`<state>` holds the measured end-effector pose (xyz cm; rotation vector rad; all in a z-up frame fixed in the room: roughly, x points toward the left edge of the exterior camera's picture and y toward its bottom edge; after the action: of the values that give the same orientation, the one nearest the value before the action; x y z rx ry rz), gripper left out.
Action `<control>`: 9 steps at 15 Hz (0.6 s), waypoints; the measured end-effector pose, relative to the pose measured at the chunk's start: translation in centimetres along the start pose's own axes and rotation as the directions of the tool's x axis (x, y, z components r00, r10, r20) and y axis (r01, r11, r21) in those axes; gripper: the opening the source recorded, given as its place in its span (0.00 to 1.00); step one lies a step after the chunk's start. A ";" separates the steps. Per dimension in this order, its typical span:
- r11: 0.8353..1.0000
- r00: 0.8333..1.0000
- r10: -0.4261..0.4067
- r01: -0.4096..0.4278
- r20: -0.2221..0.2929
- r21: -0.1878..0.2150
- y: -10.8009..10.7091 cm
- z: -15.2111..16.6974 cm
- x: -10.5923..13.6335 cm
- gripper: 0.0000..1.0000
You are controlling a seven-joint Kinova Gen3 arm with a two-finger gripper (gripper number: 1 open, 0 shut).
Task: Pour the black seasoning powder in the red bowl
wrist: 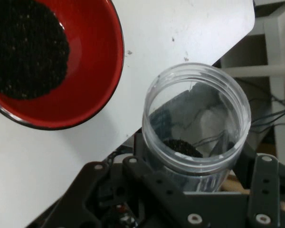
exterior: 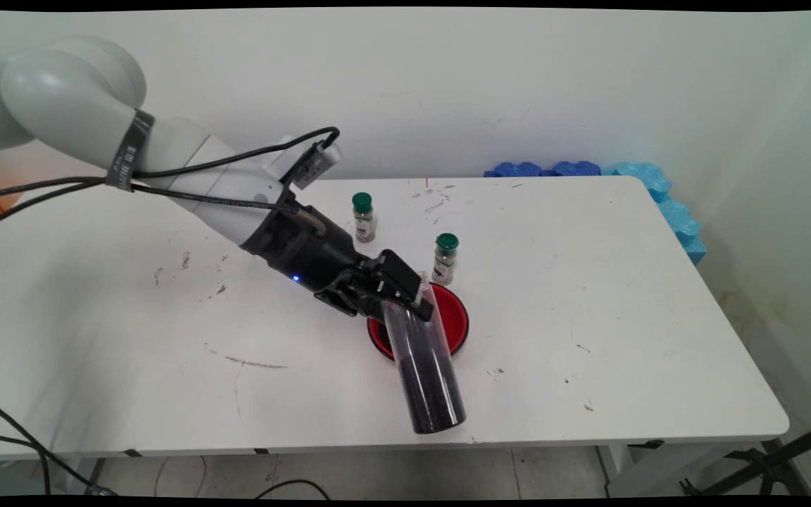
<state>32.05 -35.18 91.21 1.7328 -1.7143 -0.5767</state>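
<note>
The gripper point(exterior: 397, 290) is clamped round a tilted clear jar point(exterior: 425, 366) of dark grains, its open mouth just beside the red bowl point(exterior: 456, 317), which already contains some of them.

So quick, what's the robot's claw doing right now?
Gripper: shut on the clear jar of dark grains, held tilted above the red bowl.

A clear plastic cylindrical jar point(wrist: 197, 126), open-mouthed with dark grains at its bottom, sits in the black gripper point(wrist: 190, 199). Left of it, a red round bowl point(wrist: 92, 61) holds black grains point(wrist: 26, 47) on the white table point(wrist: 180, 28).
</note>
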 end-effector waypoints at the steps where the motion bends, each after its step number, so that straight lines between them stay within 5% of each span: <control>1: 1.000 1.000 -0.030 0.030 0.003 -0.004 0.0 0.2 0.1 0.00; 9: 0.978 0.979 -0.203 0.204 0.029 -0.037 -0.2 1.0 0.5 0.00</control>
<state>31.57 -35.85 90.44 1.8931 -1.5405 -0.7203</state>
